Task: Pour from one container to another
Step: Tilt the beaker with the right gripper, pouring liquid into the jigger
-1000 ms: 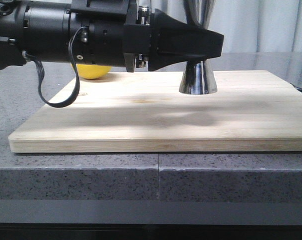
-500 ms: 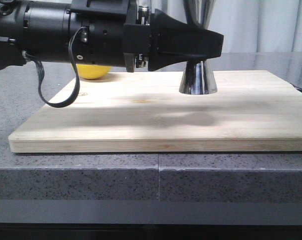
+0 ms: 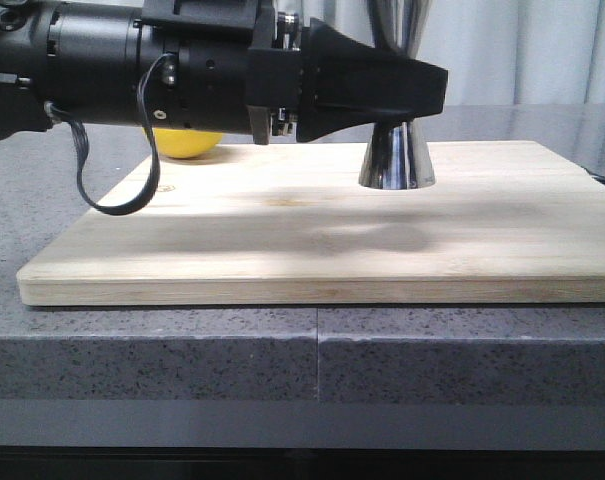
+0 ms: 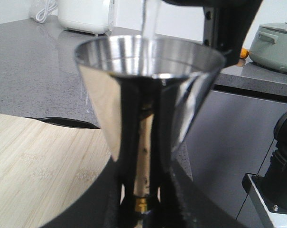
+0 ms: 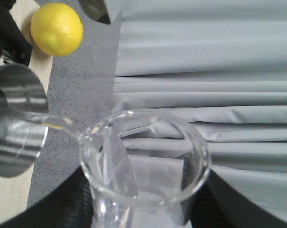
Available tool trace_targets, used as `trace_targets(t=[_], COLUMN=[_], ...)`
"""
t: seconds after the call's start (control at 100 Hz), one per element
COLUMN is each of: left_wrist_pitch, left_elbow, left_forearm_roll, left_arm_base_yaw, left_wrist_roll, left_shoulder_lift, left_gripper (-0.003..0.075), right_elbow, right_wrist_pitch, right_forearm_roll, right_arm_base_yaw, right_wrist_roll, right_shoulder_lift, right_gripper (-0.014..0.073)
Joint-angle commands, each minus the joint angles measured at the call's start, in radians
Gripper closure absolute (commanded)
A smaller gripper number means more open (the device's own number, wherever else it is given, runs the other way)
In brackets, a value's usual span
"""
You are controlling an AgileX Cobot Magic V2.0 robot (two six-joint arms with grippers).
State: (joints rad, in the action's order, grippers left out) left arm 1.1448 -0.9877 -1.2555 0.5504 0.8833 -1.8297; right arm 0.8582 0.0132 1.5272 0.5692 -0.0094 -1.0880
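Right now the pour is under way: in the right wrist view the glass beaker (image 5: 143, 166) is tipped, lip toward the steel jigger (image 5: 15, 123), and a thin clear stream (image 5: 58, 123) runs from lip to cup. The right pincer (image 5: 138, 209) is closed around the beaker's body. The left pincer (image 3: 422, 90) reaches in from the side and seems clamped on the jigger's (image 3: 395, 155) narrow waist, just above the gold band (image 4: 142, 204), though its fingertips are hidden. The jigger is held in the air above the bamboo cutting board (image 3: 312, 240), toward the back.

Risks, as I judge them: the stream enters near the jigger's rim, so a slight wobble could spill onto the board; a steeper tilt could overfill the cup.

Open board lies in front of the jigger; a lemon (image 5: 56, 29) sits well apart beside the left arm; the desk (image 3: 312, 350) drops off just before the board's front edge
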Motion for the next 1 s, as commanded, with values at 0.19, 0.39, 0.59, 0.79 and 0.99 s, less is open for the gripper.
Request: trace_targets(t=[0.19, 0.39, 0.59, 0.79, 0.99], left_wrist_pitch=[0.073, 0.073, 0.073, 0.073, 0.073], left_elbow=[-0.027, -0.027, -0.027, -0.027, -0.027], left_forearm_roll=[0.049, 0.047, 0.047, 0.047, 0.047], left_arm_base_yaw=[0.003, 0.003, 0.003, 0.003, 0.003], left_wrist_roll=[0.009, 0.009, 0.009, 0.009, 0.009], left_shoulder_lift=[0.057, 0.057, 0.057, 0.057, 0.057], left_gripper=[0.0741, 0.0741, 0.0741, 0.0741, 0.0741], right_elbow=[0.037, 0.037, 0.037, 0.037, 0.037], right_wrist_pitch=[0.005, 0.005, -0.001, -0.003, -0.003], right_forearm_roll=[0.046, 0.054, 0.087, 0.089, 0.097], right_arm_base_yaw=[0.002, 0.002, 0.002, 0.002, 0.002], right_wrist_roll=[-0.005, -0.005, -0.005, -0.005, -0.005], right_shoulder_lift=[0.026, 0.026, 0.026, 0.026, 0.026], right_gripper=[0.0366, 0.0366, 0.0366, 0.0366, 0.0366])
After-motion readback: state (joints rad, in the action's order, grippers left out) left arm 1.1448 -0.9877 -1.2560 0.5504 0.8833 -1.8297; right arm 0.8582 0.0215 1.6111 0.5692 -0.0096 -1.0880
